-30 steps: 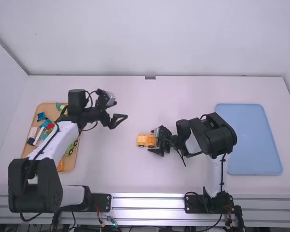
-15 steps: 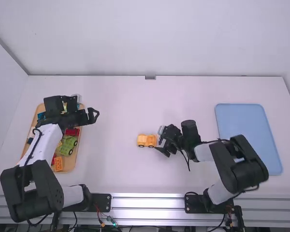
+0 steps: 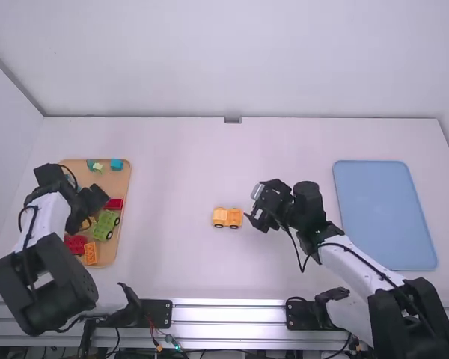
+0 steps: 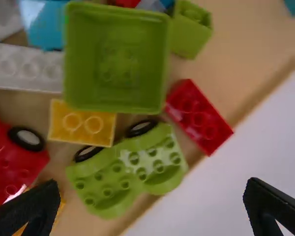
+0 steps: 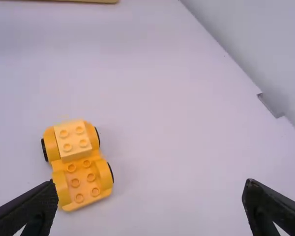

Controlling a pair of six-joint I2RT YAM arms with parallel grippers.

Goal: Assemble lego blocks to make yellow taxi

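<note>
The left gripper (image 3: 96,200) has its two fingers (image 4: 27,209) spread wide apart, with nothing between the tips. Its black wrist (image 3: 54,176) sits just to the left of it and a little farther from the camera. From there the white link (image 3: 48,215) comes back toward the bulky black elbow (image 3: 46,288), which is nearer the camera than the gripper and off to its left.

The right gripper (image 3: 256,218) is open as well, its fingers (image 5: 32,209) well apart. Its black wrist (image 3: 310,206) lies to its right; behind that, the white forearm (image 3: 359,271) slants right and back toward the camera, reaching the black elbow (image 3: 417,318).
</note>
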